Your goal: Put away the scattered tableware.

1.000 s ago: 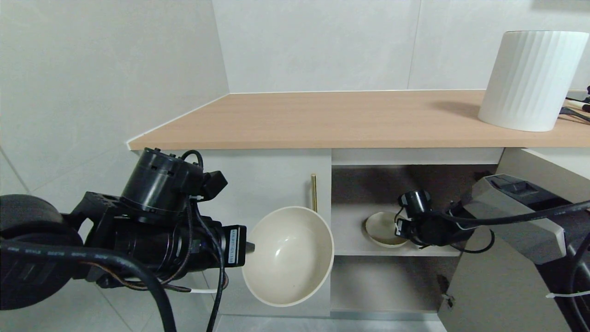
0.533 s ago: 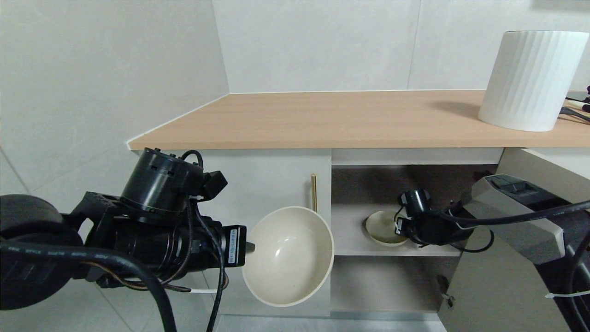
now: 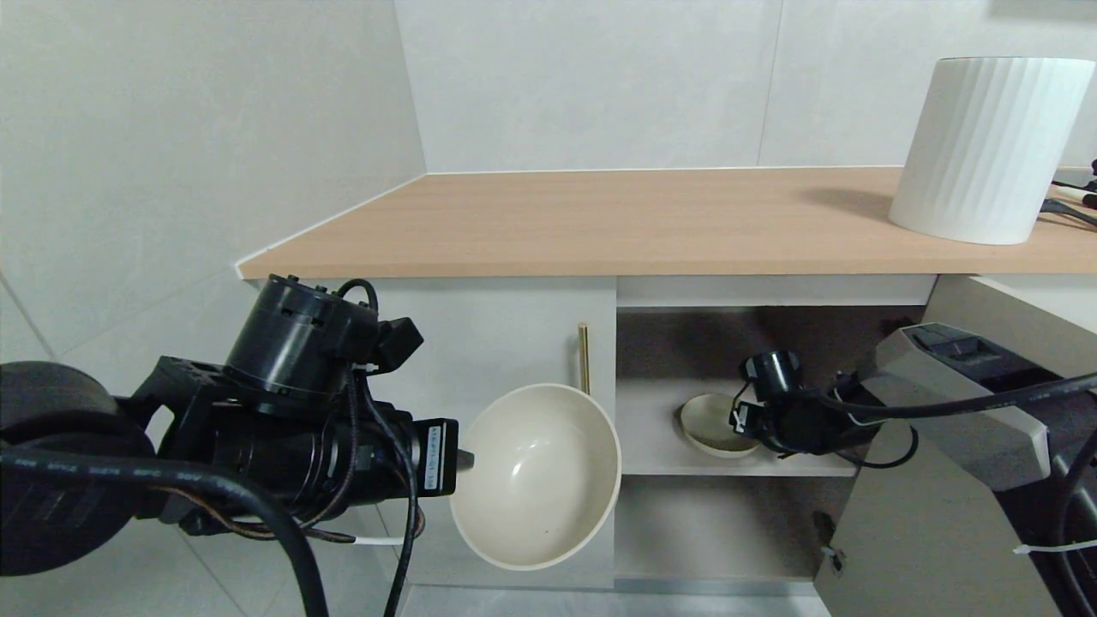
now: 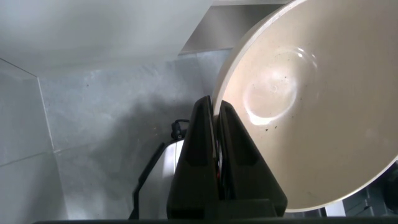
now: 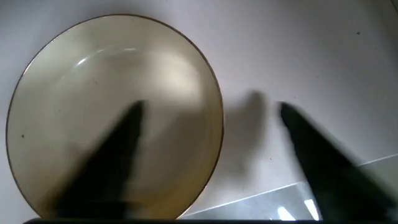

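Head view has the left fingers (image 4: 202, 149) pinched shut on the rim of a cream bowl (image 3: 536, 476) held low before the closed cabinet door (image 3: 506, 334), while the right fingers (image 5: 323, 162) gape wide, empty, over a beige dish (image 5: 93, 93) lying on the open cabinet's shelf (image 3: 651, 454).

Left wrist view: bowl (image 4: 311, 106) runs off top and right edges. Right gripper (image 5: 210, 109) jaws: dark blurs (spread, one across the dish (image 5: 93, 112)). Head view: that arm hides the dish's right rim; cropped dark items (image 3: 1067, 206) on counter (image 3: 600, 223), unidentifiable.
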Tool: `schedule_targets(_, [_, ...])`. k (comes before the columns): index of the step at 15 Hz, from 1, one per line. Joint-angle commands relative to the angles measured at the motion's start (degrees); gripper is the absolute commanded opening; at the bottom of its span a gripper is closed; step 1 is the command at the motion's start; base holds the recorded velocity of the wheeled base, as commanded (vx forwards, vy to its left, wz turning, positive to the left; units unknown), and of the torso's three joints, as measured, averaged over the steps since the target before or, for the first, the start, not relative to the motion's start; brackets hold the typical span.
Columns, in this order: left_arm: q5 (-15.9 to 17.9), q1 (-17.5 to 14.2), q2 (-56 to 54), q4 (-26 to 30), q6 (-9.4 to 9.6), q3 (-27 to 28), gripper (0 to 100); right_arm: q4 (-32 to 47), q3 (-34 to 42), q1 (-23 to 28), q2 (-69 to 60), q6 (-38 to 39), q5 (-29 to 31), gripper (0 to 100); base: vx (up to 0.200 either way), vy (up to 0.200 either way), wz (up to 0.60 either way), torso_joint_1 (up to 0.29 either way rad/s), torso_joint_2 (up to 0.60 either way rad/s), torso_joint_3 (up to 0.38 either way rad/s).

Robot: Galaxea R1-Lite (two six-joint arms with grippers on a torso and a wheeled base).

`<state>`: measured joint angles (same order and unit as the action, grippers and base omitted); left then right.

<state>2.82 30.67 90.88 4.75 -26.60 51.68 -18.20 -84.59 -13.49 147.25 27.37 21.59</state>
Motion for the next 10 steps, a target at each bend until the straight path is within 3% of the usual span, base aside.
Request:
schedule_targets(1, [0.0,0.0,0.3,0.0,-0.03,0.0,0,-0.1,0.7,0.0,-0.6,0.1,0.1,100,0.0,0.0,0.0,0.0,0.0,0.0])
schedule_targets(3, [0.0,0.2,1.3,0.0,-0.03,0.4,0,0.0,5.8,-0.7,-5.6,0.3,-0.6,100,0.0,0.0,0.0,0.0,0.0,0.0])
schedule_targets(6, [-0.3,2.3,3.8,0.2,-0.03,1.9,0,-0.1,19.9,-6.4,-17.4,0.4,-8.9,100,0.0,0.0,0.0,0.0,0.0,0.0])
schedule_targets(10, [-3.8,4.5,8.8,2.0,-0.03,3.6,0,0.7,28.8,-13.6,-30.5,0.2,-10.5,100,0.0,0.0,0.0,0.0,0.0,0.0])
